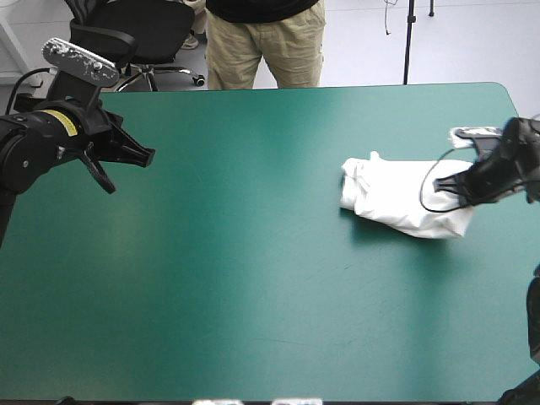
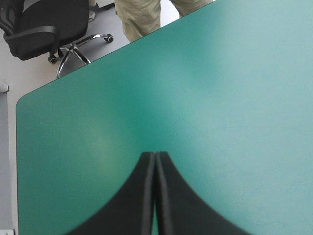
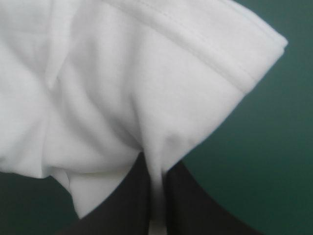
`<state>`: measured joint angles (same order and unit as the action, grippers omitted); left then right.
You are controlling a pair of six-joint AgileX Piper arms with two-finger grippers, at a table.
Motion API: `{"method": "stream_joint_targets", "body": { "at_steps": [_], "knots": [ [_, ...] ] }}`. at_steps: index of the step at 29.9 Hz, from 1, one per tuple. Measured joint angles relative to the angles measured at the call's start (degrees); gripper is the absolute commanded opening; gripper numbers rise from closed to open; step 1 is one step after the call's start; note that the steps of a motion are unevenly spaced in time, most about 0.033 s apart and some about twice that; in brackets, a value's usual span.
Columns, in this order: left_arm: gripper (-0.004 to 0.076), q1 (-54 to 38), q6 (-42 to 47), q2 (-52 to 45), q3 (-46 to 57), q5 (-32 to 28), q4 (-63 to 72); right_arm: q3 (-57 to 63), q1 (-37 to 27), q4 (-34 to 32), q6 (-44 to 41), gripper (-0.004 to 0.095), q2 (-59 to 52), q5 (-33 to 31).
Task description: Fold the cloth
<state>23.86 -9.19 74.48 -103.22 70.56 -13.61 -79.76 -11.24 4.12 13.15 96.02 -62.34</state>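
You have the T-shirt point(image 1: 396, 202) as a white, loosely bunched bundle held up off the table point(image 1: 253, 295), over the right half, close to the table's right edge and nearer its far edge than its near one. The bundle is roughly wedge-shaped. Its narrower, rumpled end faces the table's middle, with a small peak of cloth sticking up toward the far edge. The other end widens toward the table's right edge. Soft creases run across the top layer, and the cloth casts a narrow shadow on the teal-green cover along the side facing the table's near edge.

In the right wrist view the T-shirt point(image 3: 122, 88) fills most of what you see. A stitched hem runs along one folded edge and ends in a rounded corner, with bare table beyond it.

Your right gripper point(image 1: 445, 182) is at the bundle's end nearest the table's right edge. Its black fingers point(image 3: 132, 196) are pinched almost together with a strip of white cloth caught between them.

Your left gripper point(image 1: 143, 156) hangs above the table's left side, near the far left corner. Its fingers point(image 2: 171, 196) are pressed together in one pointed arch with nothing between them, and only bare table point(image 2: 220, 98) lies ahead.
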Motion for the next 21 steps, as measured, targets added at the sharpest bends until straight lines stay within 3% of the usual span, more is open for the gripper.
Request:
{"method": "stream_joint_targets", "body": {
  "at_steps": [6, 11, 13, 15, 17, 19, 21],
  "knots": [
    [-0.0018, 0.0, 0.0, 0.0, 0.0, 0.0, 0.0, 8.8, -11.2, -2.4, -0.5, 0.0, -4.5, 4.3],
    [-0.0018, 0.0, -0.3, 0.0, 0.0, 0.0, 0.0, 10.4, -14.4, -2.4, -0.6, 0.0055, -5.0, 6.4],
    [-0.0018, 0.0, -0.4, -0.1, 0.0, 0.0, 0.0, 10.6, -14.4, -2.4, -0.4, 0.017, -5.0, 6.6],
    [-0.0018, 0.0, -0.5, -0.4, 0.0, 0.0, 0.0, 10.6, -14.4, -2.3, -0.4, 0.0348, -5.0, 6.6],
    [-0.0018, 0.0, -0.6, -0.8, 0.0, 0.0, -0.3, 10.6, -14.4, -2.1, -0.2, 0.0598, -5.0, 6.6],
    [-0.0018, 0.0, -0.1, -1.4, 0.0, 0.0, -1.2, 10.6, -14.4, -1.1, -0.2, 0.0788, -5.0, 6.4],
    [-0.0018, 0.0, 0.8, -2.1, 0.0, 0.0, -2.8, 10.6, -14.4, 0.8, 0.2, 0.0894, -5.1, 6.1]
  ]
}}
